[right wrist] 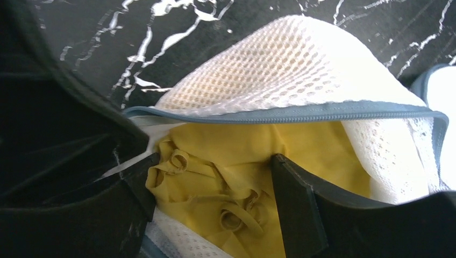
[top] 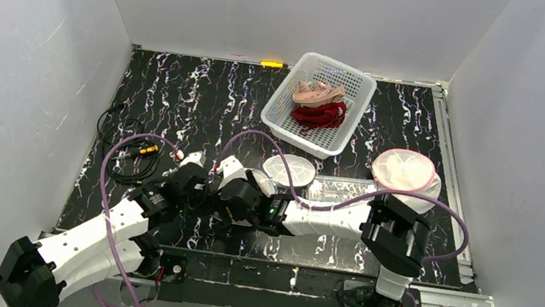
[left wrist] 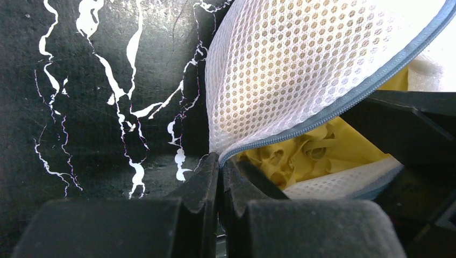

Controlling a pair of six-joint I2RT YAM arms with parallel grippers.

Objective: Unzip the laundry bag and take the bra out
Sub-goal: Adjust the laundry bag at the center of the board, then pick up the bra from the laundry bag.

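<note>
The white mesh laundry bag point(left wrist: 279, 70) with a blue-grey zipper point(left wrist: 344, 102) lies open on the black marbled table. My left gripper point(left wrist: 220, 164) is shut on the bag's zipper edge at its corner and holds the upper flap up. A yellow bra point(right wrist: 231, 156) lies crumpled inside the open bag point(right wrist: 279, 70). My right gripper point(right wrist: 215, 183) is open, reaching into the mouth, with one finger on each side of the bra. In the top view both grippers, left point(top: 196, 179) and right point(top: 226, 183), meet at the near table edge and hide part of the bag.
A white basket point(top: 349, 120) at the back holds a beige bra point(top: 317, 93) and a red one point(top: 320, 115). The round white mesh end of the laundry bag and a pink-rimmed round bag point(top: 403, 171) lie to the right. Black cables point(top: 127, 152) lie at the left.
</note>
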